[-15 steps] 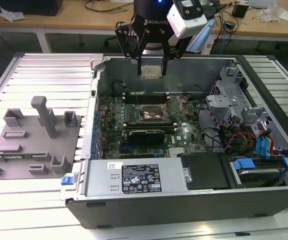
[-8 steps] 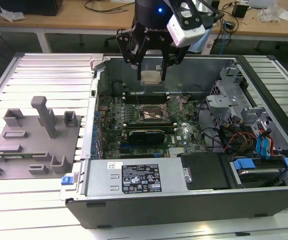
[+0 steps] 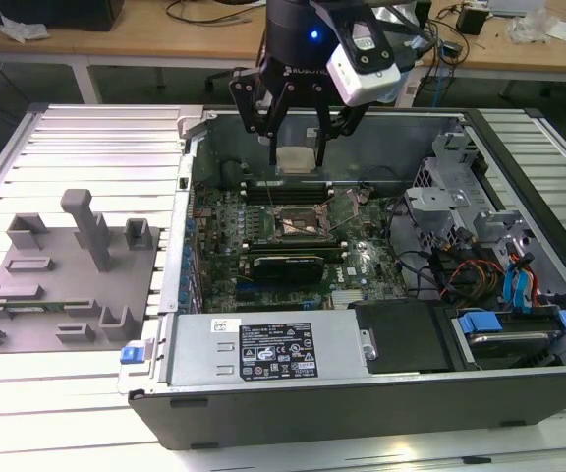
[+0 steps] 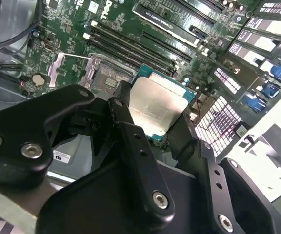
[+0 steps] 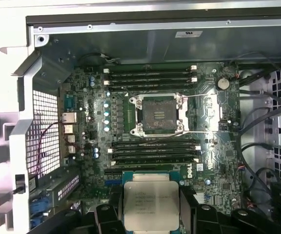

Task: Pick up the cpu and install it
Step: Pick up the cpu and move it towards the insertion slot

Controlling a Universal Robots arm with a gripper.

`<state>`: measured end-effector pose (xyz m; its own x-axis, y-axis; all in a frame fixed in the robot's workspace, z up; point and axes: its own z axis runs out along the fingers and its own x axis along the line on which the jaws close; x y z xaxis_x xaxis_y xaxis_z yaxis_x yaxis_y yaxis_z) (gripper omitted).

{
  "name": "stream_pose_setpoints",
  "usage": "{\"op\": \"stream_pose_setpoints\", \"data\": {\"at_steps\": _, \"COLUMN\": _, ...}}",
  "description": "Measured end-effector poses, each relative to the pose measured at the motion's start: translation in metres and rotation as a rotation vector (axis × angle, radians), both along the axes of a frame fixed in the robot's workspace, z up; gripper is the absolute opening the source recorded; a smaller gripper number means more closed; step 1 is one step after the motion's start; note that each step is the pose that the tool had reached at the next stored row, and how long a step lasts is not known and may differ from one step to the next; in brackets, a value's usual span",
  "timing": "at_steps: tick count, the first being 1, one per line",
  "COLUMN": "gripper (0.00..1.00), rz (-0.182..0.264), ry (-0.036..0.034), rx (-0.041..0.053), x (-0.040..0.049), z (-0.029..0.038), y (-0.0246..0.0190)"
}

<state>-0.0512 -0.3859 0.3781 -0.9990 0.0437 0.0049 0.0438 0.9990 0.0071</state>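
One cpu (image 5: 151,205), silvery top up, was clamped by its edges between the fingers of the one gripper (image 3: 296,153), hanging in open air over the motherboard (image 5: 91,146) inside the open computer case (image 3: 362,413), apart from the single socket (image 5: 160,114). The socket lay uncovered, its frame swung open, with rows of memory slots along two of its sides. The exterior view added one grey tray (image 3: 57,285) on the table (image 3: 67,403), at the exterior view's left of the case
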Motion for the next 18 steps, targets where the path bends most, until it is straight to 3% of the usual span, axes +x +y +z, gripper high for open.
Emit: {"op": "stream_pose_setpoints", "data": {"at_steps": 18, "gripper": 0.55, "rz": 0.000, "ry": 0.0235, "rx": 0.0002, "x": 0.0010, "z": -0.0269, "y": 0.0051}}
